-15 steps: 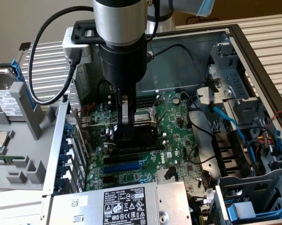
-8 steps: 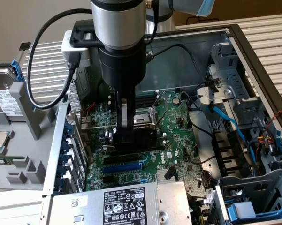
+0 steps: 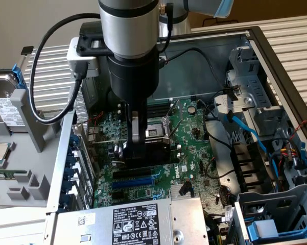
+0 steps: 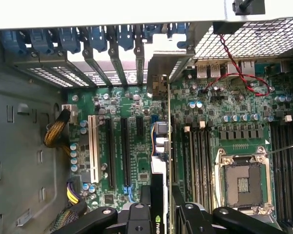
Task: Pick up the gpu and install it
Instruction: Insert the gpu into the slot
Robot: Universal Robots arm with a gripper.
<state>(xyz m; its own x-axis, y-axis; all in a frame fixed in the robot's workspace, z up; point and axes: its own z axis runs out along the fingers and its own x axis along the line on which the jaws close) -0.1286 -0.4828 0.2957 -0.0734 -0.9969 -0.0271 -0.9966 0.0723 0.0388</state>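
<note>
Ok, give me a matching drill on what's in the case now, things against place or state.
1 small green-and-black gpu card
2 square silver CPU socket
3 twisted red-and-black wire
4 blue plastic slot clips

a in a row along the rear edge of the grey case
b looped over the green motherboard
c gripped edge-on in the claw
d uncovered, no cooler

Pairs: 1-c, 2-d, 3-b, 4-a

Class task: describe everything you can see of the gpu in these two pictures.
The gpu is seen edge-on, a thin card held upright between the black fingers of the gripper above the green motherboard. Its silver metal end bracket points toward the case's blue-clipped rear slots. A black shroud with a green logo shows at the gripped end. It hangs over the expansion slots; whether it touches one cannot be told. In the exterior view the gripper hides only part of it.
</note>
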